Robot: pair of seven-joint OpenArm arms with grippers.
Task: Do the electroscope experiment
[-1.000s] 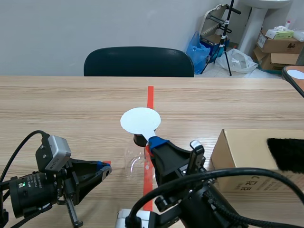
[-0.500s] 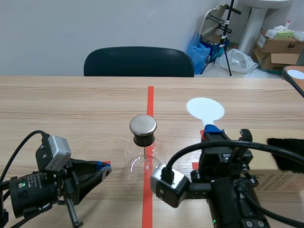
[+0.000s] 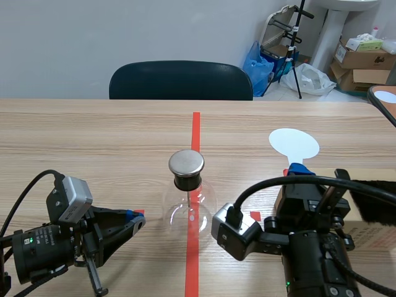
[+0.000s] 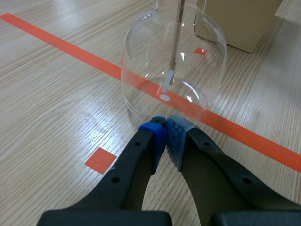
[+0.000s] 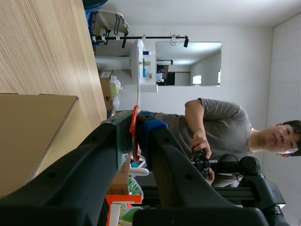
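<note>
A brown cardboard box [image 5: 33,132] sits just beside the right gripper [image 5: 136,127], well ahead of the left gripper [image 4: 165,129]. Far beyond both, across the light wooden table [image 3: 93,136], a dark rounded chair [image 3: 180,79]. Past the right gripper's tips, a person in a grey T-shirt [image 5: 221,127] holds a black controller [image 5: 200,162].

The flask [image 3: 189,210] is clear glossy glass, its cap [image 3: 186,163] brushed metal, the disc [image 3: 294,144] matt.
</note>
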